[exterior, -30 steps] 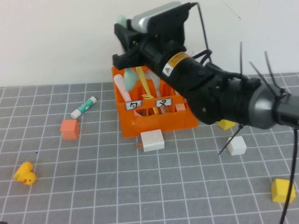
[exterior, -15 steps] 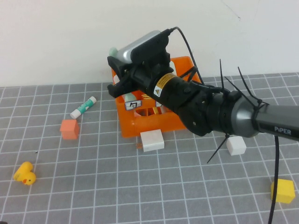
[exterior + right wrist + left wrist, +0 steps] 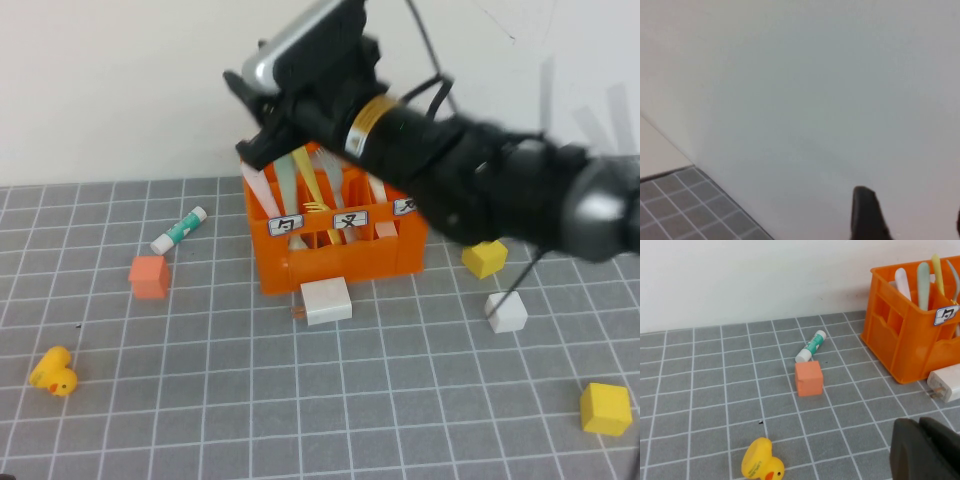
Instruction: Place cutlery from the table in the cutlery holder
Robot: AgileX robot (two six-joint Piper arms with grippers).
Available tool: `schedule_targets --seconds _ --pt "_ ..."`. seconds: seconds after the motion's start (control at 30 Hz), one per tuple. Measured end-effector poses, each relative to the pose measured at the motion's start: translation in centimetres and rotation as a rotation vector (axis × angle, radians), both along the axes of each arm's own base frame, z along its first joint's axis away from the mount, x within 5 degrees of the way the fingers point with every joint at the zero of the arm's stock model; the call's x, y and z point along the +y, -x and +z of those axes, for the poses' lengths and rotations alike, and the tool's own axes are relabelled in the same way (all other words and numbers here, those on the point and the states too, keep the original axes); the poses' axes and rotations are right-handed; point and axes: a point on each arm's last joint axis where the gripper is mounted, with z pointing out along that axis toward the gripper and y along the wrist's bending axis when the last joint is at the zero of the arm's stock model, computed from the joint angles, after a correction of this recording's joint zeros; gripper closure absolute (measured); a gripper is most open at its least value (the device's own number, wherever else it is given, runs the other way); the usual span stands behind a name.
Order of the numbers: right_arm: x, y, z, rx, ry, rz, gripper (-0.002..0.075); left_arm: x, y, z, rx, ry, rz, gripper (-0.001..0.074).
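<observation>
Several cutlery pieces stand in the orange cutlery holder [image 3: 335, 245] on the grey surface [image 3: 300, 400]: a yellow fork [image 3: 318, 190], a mint-green spoon [image 3: 287, 185] and a white spoon [image 3: 260, 190]. The right end effector [image 3: 250, 120] hangs above the holder's back left corner, fingers spread apart with nothing between them. The left end effector [image 3: 925, 450] shows only as a dark edge well above the surface, and it is closed.

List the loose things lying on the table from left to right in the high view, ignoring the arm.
Yellow duck → small orange cube → glue stick → white block → yellow cube → white cube → yellow cube.
</observation>
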Motion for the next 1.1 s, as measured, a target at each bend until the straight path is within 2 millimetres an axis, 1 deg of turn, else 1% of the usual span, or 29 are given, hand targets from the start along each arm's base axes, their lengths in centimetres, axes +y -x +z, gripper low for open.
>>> schedule_targets --seconds 0.03,0.1,0.2,0.23,0.27,0.33,0.43,0.5,0.57,0.63,0.7,0.77,0.83,0.93,1.03,1.1 --pt "-0.4 0.4 1.0 0.0 0.026 -0.006 0.0388 0.0 0.0 0.0 0.0 0.0 0.0 0.0736" --pt "-1.4 1.5 3.6 -0.012 0.085 -0.016 0.0473 0.0 0.0 0.0 0.0 0.0 0.0 0.0736" --pt "-3.9 3.8 7.5 -0.014 0.214 -0.055 0.0631 0.0 0.0 0.0 -0.001 -0.002 -0.001 0.0736" --pt "-4.7 4.6 8.8 -0.019 0.244 -0.071 0.0659 0.0 0.0 0.0 -0.001 -0.002 -0.001 0.0736" --pt "-5.7 5.4 10.0 -0.014 0.272 -0.092 0.0678 0.0 0.0 0.0 -0.001 -0.002 -0.001 0.0736" --pt "-8.3 7.7 12.8 -0.009 0.341 -0.147 0.0705 0.0 0.0 0.0 -0.006 0.0 -0.005 0.0736" --pt "-12.5 11.6 16.3 -0.015 0.431 -0.214 0.0718 -0.2 0.0 0.2 -0.021 0.013 -0.019 0.0736" --pt "-15.3 14.7 17.9 -0.035 0.45 -0.241 0.0721 -0.3 0.1 0.4 -0.038 0.031 -0.03 0.0736" --pt "-17.8 17.6 18.5 -0.048 0.443 -0.257 0.0724 -0.3 0.2 0.5 -0.052 0.045 -0.039 0.0736" --pt "-20.7 21.0 18.3 -0.054 0.416 -0.272 0.0725 -0.2 0.4 0.7 -0.07 0.053 -0.043 0.0736" --pt "-23.2 23.9 17.1 -0.044 0.378 -0.284 0.0726 -0.2 0.5 0.7 -0.079 0.057 -0.046 0.0736" --pt "-25.7 26.9 14.9 -0.034 0.333 -0.305 0.0726 -0.2 0.6 0.4 -0.077 0.056 -0.046 0.0736" --pt "-28.1 29.4 12.3 -0.034 0.284 -0.344 0.0726 -0.3 0.5 0.0 -0.076 0.055 -0.055 0.0736" --pt "-30.5 31.8 8.5 -0.021 0.214 -0.386 0.0726 -0.6 0.5 -0.5 -0.1 0.051 -0.09 0.0736" --pt "-31.8 33.5 5.4 0.002 0.121 -0.385 0.0726 -1.0 0.4 -1.0 -0.137 0.041 -0.135 0.0736" --pt "-32.2 34.3 3.2 0.02 0.079 -0.364 0.0726 -1.3 0.4 -1.3 -0.156 0.035 -0.16 0.0736"
